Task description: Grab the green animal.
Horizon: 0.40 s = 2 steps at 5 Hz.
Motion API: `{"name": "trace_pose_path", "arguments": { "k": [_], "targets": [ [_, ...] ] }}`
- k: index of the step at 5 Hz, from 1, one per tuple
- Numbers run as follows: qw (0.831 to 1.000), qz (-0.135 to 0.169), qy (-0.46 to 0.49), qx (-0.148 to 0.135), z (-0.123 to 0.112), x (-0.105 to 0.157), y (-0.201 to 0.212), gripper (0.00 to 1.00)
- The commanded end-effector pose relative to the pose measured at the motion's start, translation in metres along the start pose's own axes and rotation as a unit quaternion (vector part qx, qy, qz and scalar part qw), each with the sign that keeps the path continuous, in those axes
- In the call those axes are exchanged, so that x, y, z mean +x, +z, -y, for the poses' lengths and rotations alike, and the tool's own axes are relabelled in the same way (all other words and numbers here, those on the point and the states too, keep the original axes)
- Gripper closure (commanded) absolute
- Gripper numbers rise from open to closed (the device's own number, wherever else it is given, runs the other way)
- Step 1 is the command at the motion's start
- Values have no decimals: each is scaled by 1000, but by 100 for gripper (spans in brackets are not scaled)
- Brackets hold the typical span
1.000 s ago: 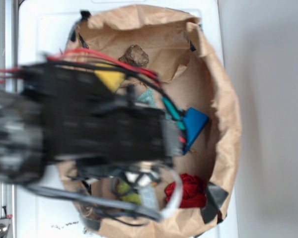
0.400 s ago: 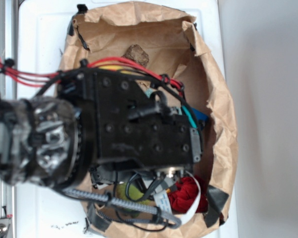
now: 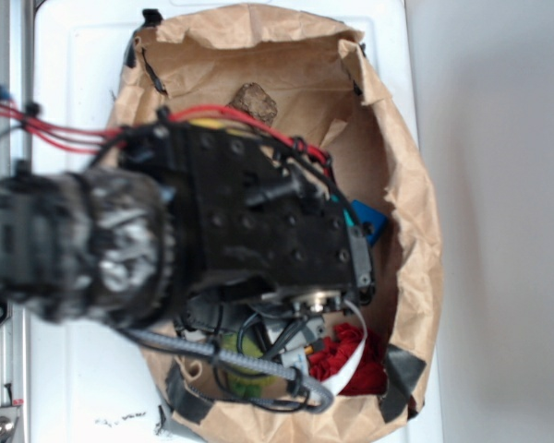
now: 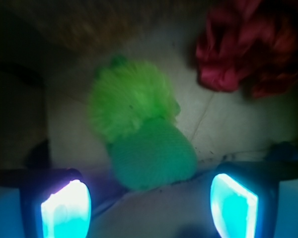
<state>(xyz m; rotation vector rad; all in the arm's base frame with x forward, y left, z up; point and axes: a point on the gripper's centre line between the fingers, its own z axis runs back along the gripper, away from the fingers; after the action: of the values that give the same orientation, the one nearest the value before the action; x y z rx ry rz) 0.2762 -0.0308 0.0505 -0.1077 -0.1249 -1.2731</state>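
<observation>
Crowding the green animal [image 4: 139, 129]: red fabric [image 4: 248, 47].

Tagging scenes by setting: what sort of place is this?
Probably a lab bench setup, not a home: a taped-up brown paper bin on a white surface, holding assorted toys like the green animal and red fabric.

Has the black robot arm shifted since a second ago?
Yes. Against the brown paper bag's rim, the black robot arm has moved toward the bag's right side, over the green animal.
</observation>
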Motion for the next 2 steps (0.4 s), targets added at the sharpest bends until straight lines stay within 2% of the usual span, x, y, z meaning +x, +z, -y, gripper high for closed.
{"name": "trace_pose_path", "arguments": {
  "k": [1,2],
  "targets": [
    [999,14,-18,30,-12,27,-2,0],
    [999,-5,-31,27,-12,32,-14,0]
  ]
}}
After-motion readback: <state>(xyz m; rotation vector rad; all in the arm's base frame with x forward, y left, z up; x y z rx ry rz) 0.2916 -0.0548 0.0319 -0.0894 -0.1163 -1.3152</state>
